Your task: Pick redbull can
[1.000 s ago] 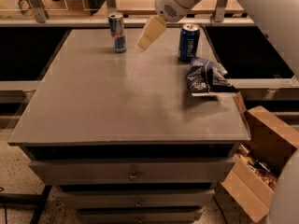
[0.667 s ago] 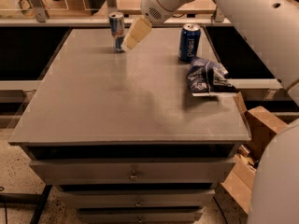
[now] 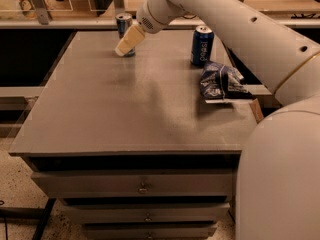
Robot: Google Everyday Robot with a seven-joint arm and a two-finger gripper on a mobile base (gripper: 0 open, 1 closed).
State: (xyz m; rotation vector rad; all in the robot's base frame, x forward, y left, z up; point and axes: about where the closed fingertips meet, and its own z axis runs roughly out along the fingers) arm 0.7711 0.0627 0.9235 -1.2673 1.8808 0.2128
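The redbull can (image 3: 123, 25) is a slim blue and silver can standing upright near the back left of the grey table (image 3: 125, 104). My gripper (image 3: 128, 42), with cream-coloured fingers, reaches in from the upper right on the white arm and sits right in front of the can, covering its lower half. I cannot tell whether it touches the can.
A wider dark blue Pepsi can (image 3: 201, 45) stands at the back right. A crumpled blue chip bag (image 3: 220, 81) lies by the right edge. Drawers (image 3: 142, 186) run below the table's front. The robot's white body fills the lower right.
The gripper has swung left across the back of the table, from between the two cans to right in front of the redbull can. Both cans and the bag have stayed put.
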